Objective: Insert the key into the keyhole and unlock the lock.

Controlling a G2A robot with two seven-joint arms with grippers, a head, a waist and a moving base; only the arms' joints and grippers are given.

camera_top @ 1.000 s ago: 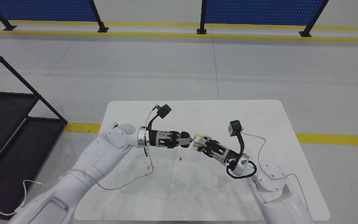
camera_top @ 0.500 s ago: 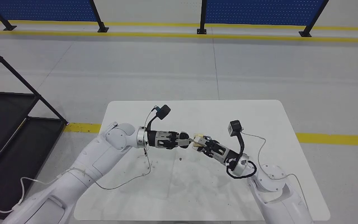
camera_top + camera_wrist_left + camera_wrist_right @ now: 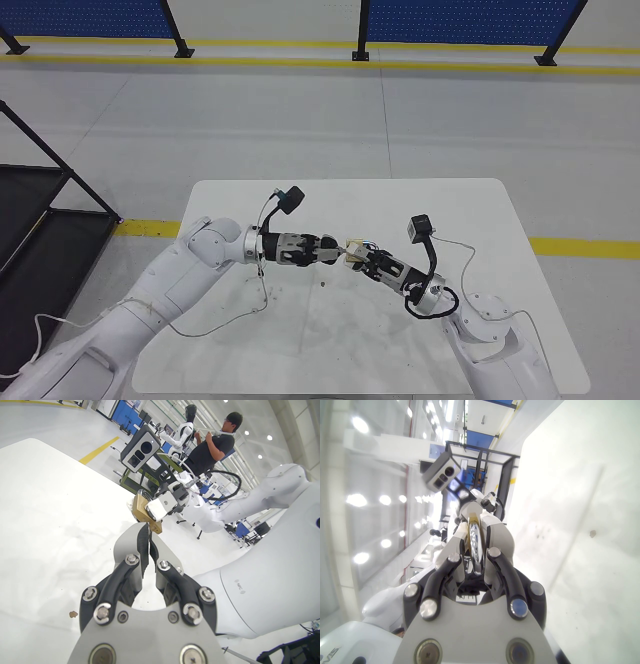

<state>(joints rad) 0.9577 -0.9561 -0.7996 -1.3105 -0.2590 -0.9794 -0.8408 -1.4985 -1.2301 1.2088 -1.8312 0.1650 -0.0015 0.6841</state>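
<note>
Currently my right pincer (image 3: 473,535) clamps the lock (image 3: 140,509); my left pincer (image 3: 149,535), pressed together presumably on the key, meets its base. Turning is left.

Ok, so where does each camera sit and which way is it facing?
Top view: above the arms, looking down at the table; both arms show.
Left wrist view: on that wrist, looking along the left gripper at the padlock.
Right wrist view: on that wrist, along the right gripper clamping it.
Shared: both wrist views catch the padlock.
</note>
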